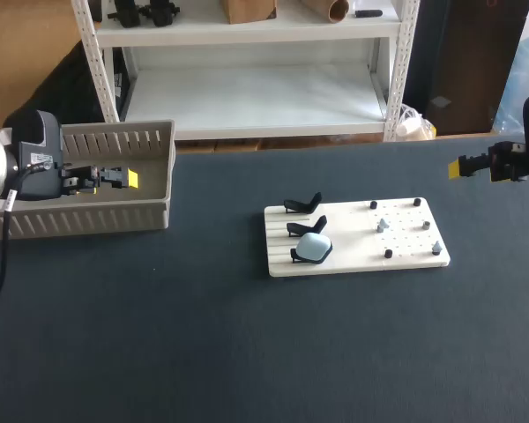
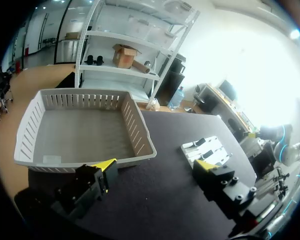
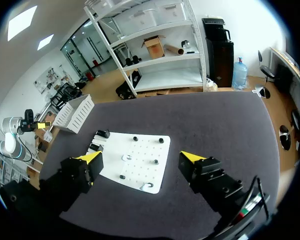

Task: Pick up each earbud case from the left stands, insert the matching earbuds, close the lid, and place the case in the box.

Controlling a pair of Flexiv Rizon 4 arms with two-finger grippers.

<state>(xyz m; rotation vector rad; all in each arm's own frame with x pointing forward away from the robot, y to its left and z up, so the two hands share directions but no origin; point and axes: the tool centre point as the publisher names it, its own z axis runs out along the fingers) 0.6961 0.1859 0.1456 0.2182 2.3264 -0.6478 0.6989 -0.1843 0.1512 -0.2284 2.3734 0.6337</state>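
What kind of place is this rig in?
Probably a robotics lab test bench: a dark table with a white fixture board, an earbud case on a stand, and a slatted box.

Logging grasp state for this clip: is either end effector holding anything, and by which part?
Nothing is held: the left end effector and right end effector are both open and empty.

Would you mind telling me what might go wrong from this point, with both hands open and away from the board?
1. The pale blue case sits on the nearest of three close-set black stands; the open left hand, now at the box, might knock a neighbouring stand while grasping it.
2. The earbuds on the white board are tiny, some dark, some pale; the open right hand could pick a mismatched one or drop it.
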